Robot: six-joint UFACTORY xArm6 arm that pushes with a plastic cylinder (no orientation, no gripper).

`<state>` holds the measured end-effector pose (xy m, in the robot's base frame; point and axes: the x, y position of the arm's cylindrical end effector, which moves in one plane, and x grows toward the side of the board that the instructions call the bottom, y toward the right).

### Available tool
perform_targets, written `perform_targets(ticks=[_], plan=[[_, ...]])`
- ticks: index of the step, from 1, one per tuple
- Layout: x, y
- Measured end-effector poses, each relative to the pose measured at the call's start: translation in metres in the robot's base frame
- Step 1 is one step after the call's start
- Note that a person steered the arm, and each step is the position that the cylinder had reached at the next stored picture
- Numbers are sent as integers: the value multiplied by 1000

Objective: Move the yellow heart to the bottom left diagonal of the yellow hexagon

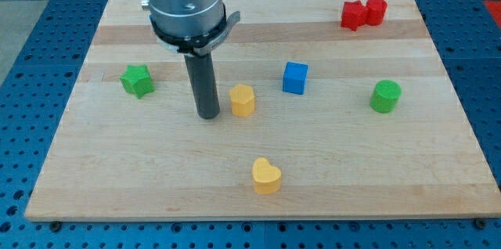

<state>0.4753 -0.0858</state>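
Note:
The yellow heart [266, 176] lies near the view's bottom centre of the wooden board [117, 171]. The yellow hexagon [243, 100] stands above it, slightly to the left, near the board's middle. My tip [208, 115] rests on the board just left of the yellow hexagon, a small gap apart from it, and up and to the left of the yellow heart.
A green star [137, 81] sits at the left. A blue cube [295, 77] is right of the hexagon. A green cylinder [385, 96] is at the right. A red star [354, 16] and a red cylinder [376, 11] touch at the top right.

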Motion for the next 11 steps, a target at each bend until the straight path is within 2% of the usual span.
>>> perform_targets(ticks=[1,2,4,5,6,8,11], plan=[[17,-9],[38,32],[64,163],[76,161],[112,139],[112,132],[112,61]])
